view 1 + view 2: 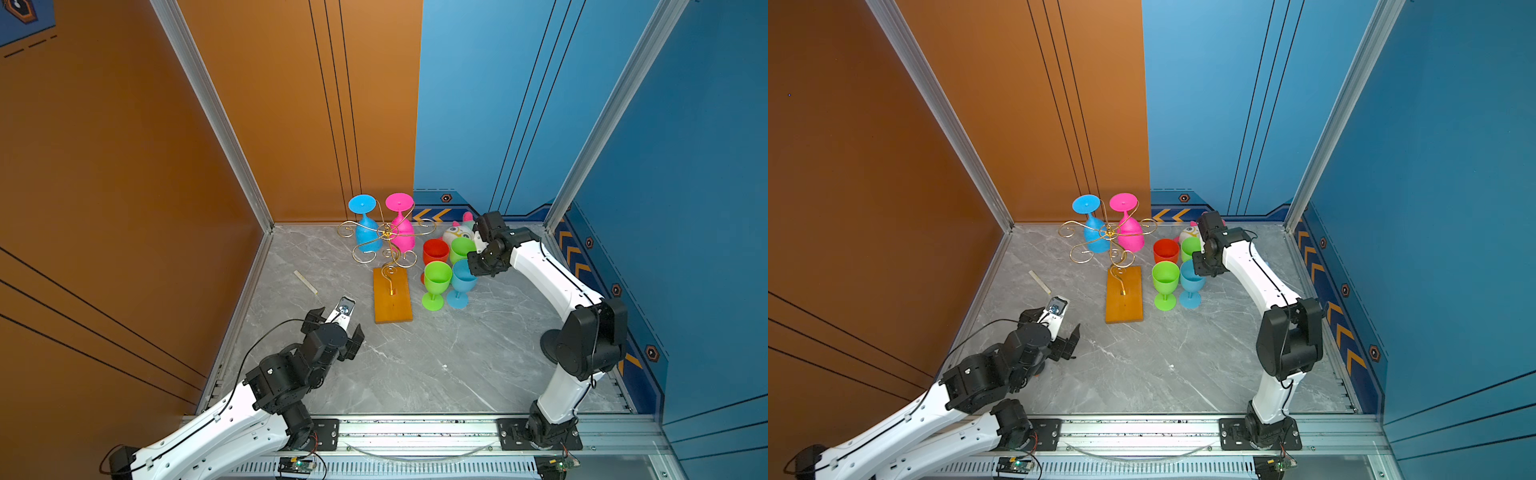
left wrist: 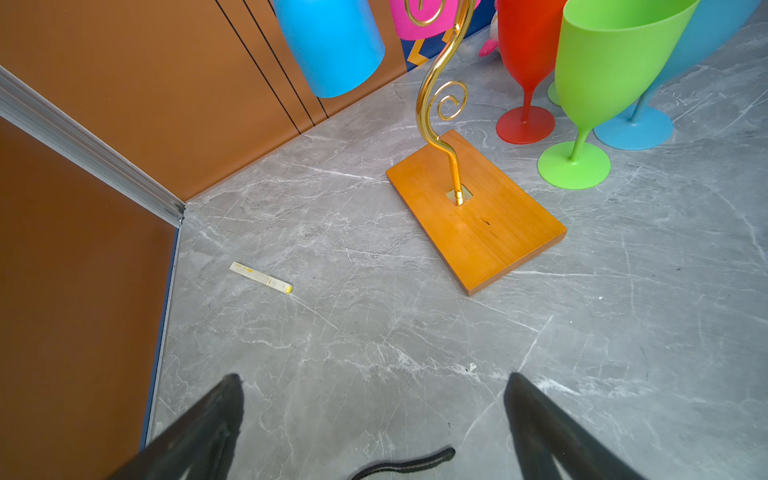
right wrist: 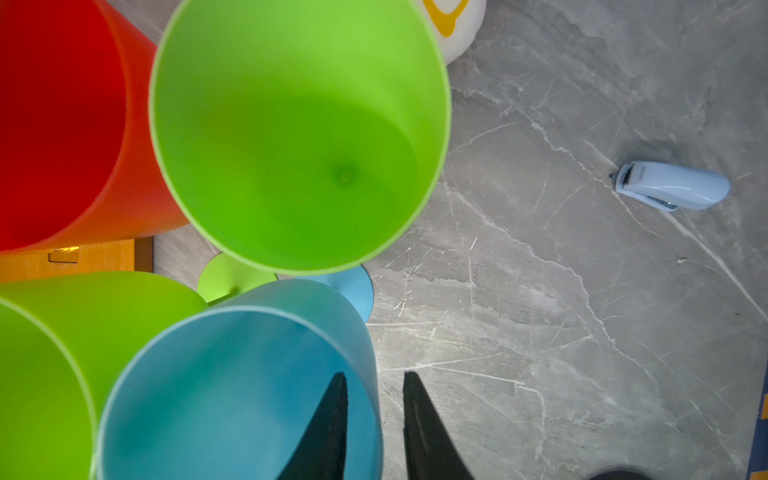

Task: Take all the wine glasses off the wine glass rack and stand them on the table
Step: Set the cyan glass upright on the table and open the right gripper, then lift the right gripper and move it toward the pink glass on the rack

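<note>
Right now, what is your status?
Left gripper open. Right gripper open astride standing blue glass rim. Rack holds hanging blue glass, pink glass. Red glass stands nearby.

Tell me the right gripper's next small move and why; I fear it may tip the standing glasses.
Probably lift the right gripper straight up. Its jaws straddle the rim of the standing blue glass, with a gap at the outer finger, so the glass looks unclamped; pulling sideways could tip it. The pink glass and hanging blue glass wait on the rack.
</note>
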`<state>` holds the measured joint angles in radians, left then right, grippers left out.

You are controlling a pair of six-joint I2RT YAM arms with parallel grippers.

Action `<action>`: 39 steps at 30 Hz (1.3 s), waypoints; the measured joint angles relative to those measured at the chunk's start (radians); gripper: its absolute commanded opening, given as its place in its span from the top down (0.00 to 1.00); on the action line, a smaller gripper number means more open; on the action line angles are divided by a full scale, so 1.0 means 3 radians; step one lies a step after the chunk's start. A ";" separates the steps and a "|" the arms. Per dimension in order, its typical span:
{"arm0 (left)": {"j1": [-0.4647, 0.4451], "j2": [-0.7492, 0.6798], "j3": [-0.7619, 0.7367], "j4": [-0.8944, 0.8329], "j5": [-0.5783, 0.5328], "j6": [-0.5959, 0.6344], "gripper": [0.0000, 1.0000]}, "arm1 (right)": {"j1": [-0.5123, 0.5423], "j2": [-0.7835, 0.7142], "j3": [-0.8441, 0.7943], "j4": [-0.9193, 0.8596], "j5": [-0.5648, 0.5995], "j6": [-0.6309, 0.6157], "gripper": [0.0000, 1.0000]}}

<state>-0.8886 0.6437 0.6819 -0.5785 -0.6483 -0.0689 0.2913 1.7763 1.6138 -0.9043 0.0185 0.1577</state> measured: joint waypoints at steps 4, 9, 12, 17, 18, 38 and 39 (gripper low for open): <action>0.0031 0.0023 0.0000 -0.0006 0.0024 0.0000 0.02 | 0.0000 -0.0033 0.0000 -0.0001 0.0001 0.0005 0.58; 0.0118 0.0046 0.0000 -0.0008 0.0089 -0.0001 0.02 | 0.0000 -0.0230 0.0005 -0.0006 -0.0014 0.0003 0.46; 0.0189 0.0050 0.0001 -0.0008 0.0135 -0.0004 0.02 | 0.0000 -0.0357 0.0061 -0.0009 -0.0074 0.0001 0.41; 0.0312 0.0048 0.0003 -0.0008 0.0212 -0.0017 0.02 | 0.0000 -0.0455 0.0228 -0.0010 -0.0262 0.0004 0.36; 0.0345 0.0048 0.0003 -0.0008 0.0231 -0.0024 0.02 | 0.0000 -0.0462 0.0263 -0.0009 -0.0319 0.0011 0.36; 0.0994 -0.0019 0.0003 0.0118 0.0647 -0.0175 0.02 | -0.0003 -0.0467 0.0818 0.0001 -0.1389 0.0184 0.30; 0.1012 -0.0023 0.0003 0.0125 0.0660 -0.0178 0.02 | -0.0006 -0.0467 0.0841 0.0005 -0.1429 0.0206 0.30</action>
<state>-0.5850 0.6369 0.6827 -0.5411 -0.4503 -0.1223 0.2893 1.6363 1.8660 -0.9028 -0.4103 0.2195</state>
